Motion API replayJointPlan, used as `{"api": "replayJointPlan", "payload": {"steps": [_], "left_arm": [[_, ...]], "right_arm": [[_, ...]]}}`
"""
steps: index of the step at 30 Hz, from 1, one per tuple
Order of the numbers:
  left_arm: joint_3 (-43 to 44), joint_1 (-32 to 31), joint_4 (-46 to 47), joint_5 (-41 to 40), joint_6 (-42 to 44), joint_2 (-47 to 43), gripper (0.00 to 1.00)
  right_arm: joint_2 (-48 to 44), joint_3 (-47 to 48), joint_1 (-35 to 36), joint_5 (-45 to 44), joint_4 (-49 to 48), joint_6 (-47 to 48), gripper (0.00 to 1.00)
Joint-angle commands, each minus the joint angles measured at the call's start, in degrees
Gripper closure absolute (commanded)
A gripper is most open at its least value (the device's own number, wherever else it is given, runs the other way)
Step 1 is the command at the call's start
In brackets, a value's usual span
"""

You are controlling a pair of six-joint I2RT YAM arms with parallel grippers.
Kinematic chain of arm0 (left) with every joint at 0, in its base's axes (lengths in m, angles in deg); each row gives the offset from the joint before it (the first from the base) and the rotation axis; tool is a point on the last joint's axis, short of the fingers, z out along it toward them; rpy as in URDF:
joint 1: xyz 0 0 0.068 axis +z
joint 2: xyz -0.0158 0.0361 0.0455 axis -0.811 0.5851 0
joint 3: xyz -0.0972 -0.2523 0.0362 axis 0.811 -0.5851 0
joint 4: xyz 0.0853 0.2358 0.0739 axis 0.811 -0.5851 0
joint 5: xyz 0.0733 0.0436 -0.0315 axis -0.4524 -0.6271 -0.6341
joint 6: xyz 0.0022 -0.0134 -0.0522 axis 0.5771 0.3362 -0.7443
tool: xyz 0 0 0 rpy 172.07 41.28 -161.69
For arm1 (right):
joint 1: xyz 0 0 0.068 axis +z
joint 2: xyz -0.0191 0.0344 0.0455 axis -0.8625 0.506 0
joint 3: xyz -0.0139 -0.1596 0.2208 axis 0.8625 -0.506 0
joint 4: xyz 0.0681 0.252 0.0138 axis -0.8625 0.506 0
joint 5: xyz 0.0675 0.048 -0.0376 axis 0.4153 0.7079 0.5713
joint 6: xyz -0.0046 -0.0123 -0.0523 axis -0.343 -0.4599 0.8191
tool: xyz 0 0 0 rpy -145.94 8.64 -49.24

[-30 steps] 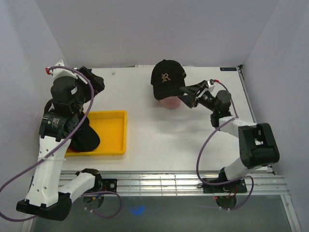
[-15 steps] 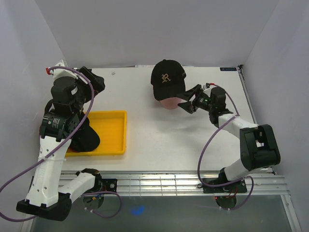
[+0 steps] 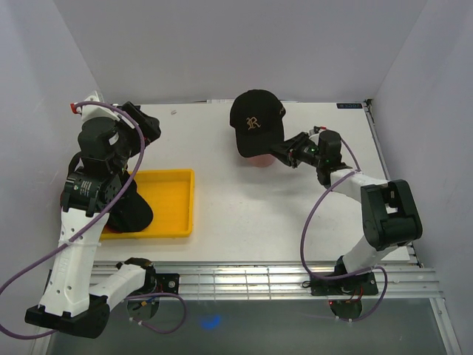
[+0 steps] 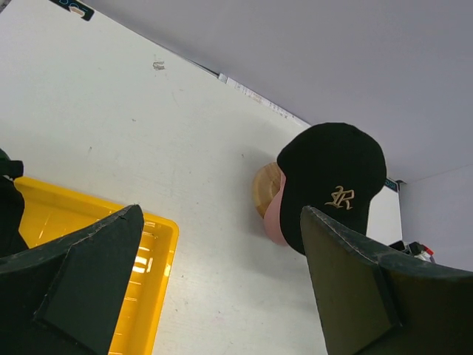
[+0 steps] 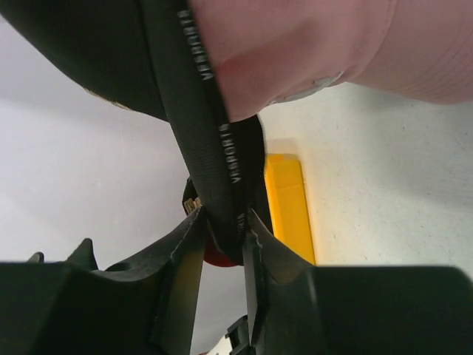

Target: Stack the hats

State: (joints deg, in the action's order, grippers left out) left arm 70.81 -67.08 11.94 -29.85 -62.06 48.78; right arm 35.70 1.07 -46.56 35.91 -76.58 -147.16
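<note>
A black hat [image 3: 255, 120] with a gold emblem sits on a pink round-topped stand [image 3: 260, 158] at the back of the table; it also shows as the black hat [image 4: 332, 181] in the left wrist view. My right gripper [image 3: 278, 152] reaches in from the right, and the right gripper [image 5: 225, 231] is shut on the hat's lower edge [image 5: 214, 148], its black inner band pinched between both fingers. A dark hat [image 3: 131, 210] lies in the yellow tray [image 3: 174, 200], partly hidden by the left arm. My left gripper [image 4: 222, 288] hangs open and empty above the tray's far side.
The yellow tray [image 4: 151, 255] stands at the left, near the front of the table. White walls close in the table at the back and both sides. Purple cables loop off both arms. The stand [image 4: 267, 194] is pink with a wooden base.
My right gripper moved down, in under the black hat's edge, and closed on it. The hat shifted slightly to the left. The left arm stayed still.
</note>
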Motion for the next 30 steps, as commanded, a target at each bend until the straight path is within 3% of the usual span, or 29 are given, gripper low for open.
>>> {"api": "replayJointPlan", "payload": {"steps": [1, 10, 15, 30], "left_arm": [[0.03, -0.21, 0.67, -0.74, 1.25, -0.59, 0.02], [-1.46, -0.21, 1.72, -0.22, 1.34, 0.11, 0.02], [-2.17, -0.21, 2.16, -0.04, 1.25, 0.2, 0.02], [-3.14, -0.21, 2.07, -0.74, 1.78, -0.5, 0.02]], "right_arm": [[0.17, 1.23, -0.38, -1.35, -2.58, -1.06, 0.7], [0.35, -3.42, -3.89, -0.83, -3.02, -2.2, 0.87], [1.93, -7.73, -6.09, 1.45, -10.47, -7.29, 0.91], [8.34, -9.67, -7.68, 1.72, -4.96, -4.59, 0.92]]}}
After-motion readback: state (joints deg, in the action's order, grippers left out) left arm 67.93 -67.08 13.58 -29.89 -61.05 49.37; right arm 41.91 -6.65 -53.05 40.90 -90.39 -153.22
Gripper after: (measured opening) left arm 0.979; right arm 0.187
